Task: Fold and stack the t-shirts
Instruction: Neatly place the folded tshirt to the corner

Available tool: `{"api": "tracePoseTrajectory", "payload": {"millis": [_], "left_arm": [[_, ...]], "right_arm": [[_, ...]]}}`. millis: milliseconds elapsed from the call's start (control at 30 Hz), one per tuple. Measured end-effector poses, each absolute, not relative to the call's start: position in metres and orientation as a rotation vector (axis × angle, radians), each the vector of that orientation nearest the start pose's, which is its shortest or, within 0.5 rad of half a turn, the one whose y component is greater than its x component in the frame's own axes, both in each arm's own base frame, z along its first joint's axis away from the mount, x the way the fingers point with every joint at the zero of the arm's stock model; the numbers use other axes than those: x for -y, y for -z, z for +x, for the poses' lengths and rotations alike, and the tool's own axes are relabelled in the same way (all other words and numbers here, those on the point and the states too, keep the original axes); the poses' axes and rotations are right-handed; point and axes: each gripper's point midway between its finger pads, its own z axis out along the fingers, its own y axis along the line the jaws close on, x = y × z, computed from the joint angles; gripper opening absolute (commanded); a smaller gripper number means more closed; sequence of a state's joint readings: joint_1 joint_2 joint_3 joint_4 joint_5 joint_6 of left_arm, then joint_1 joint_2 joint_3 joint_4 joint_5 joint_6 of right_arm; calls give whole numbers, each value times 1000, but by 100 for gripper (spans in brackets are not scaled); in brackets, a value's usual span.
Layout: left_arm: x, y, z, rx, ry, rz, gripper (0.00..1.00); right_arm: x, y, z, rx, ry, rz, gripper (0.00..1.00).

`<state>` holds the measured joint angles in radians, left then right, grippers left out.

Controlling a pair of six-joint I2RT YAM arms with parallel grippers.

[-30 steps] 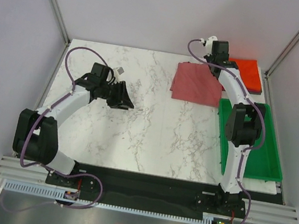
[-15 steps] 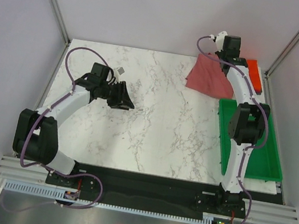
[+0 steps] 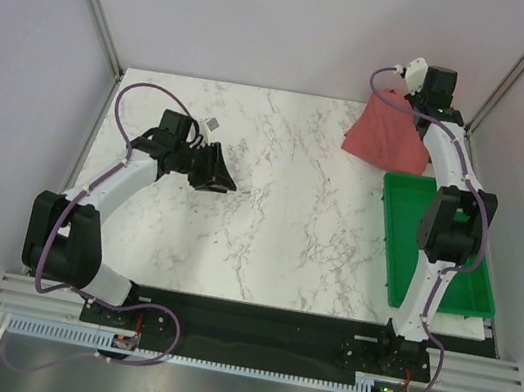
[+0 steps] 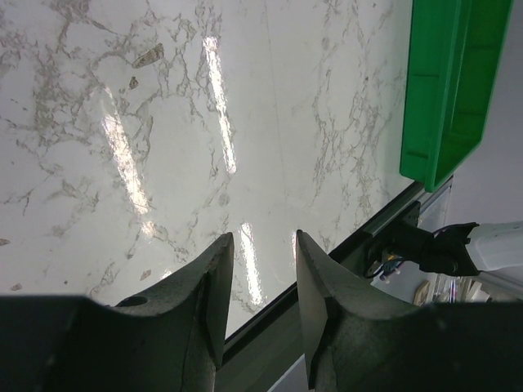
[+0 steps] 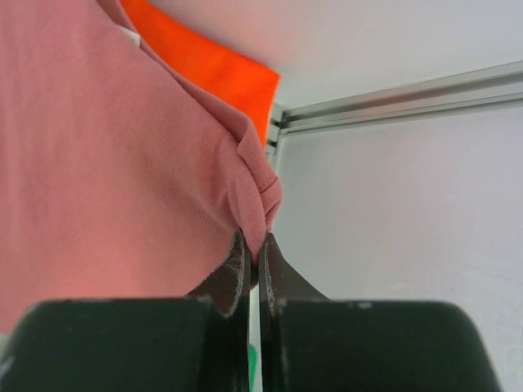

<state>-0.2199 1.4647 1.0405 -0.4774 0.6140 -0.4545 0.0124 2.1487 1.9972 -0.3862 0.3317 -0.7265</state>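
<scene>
We see right jaws pinching the rose tee (image 3: 386,137) over the far right corner, orange tee (image 5: 204,65) just beyond; left jaws partly open, a small gap between them.

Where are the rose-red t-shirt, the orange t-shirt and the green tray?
rose-red t-shirt (image 3: 386,137), top external view, middle of the hanging cloth.
orange t-shirt (image 5: 204,69), right wrist view, the visible part behind the rose-red one.
green tray (image 3: 401,215), top external view, a bare part of its floor.

No legible text or labels anywhere.
</scene>
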Motion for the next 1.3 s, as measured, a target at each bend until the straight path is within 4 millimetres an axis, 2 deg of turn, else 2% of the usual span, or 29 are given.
{"api": "tracePoseTrajectory", "payload": {"millis": [300,433,567,733,900,1000,1100,1133,1167,1300], "left_arm": [[189,-145,304,-2530,1059,-13,43],[189,-146,304,-2530,1060,-13,44],[189,-146,304,-2530,1060,-12,43],[189,-146,304,-2529,1059,-12,43],[189,-146,304,-2528,1059,-12,44],[189,-146,304,-2528,1058,-12,44],[189,-146,304,-2528,1058,-12,44],[189,-146,304,-2529,1058,-12,44],[189,-146,304,-2529,1057,-12,44],[188,-145,305,-2530,1051,-15,45]], "right_arm": [[125,-246,608,-2014,836,-509,0],[139,-264,619,-1957,869,-476,0],[143,-273,635,-1902,870,-466,0],[149,-258,659,-1851,860,-476,0],[165,-227,688,-1809,867,-452,10],[174,-207,702,-1782,849,-434,11],[180,-196,714,-1741,807,-403,24],[182,-196,715,-1731,799,-392,36],[183,-195,717,-1718,786,-374,41],[190,-210,723,-1646,757,-305,57]]}}
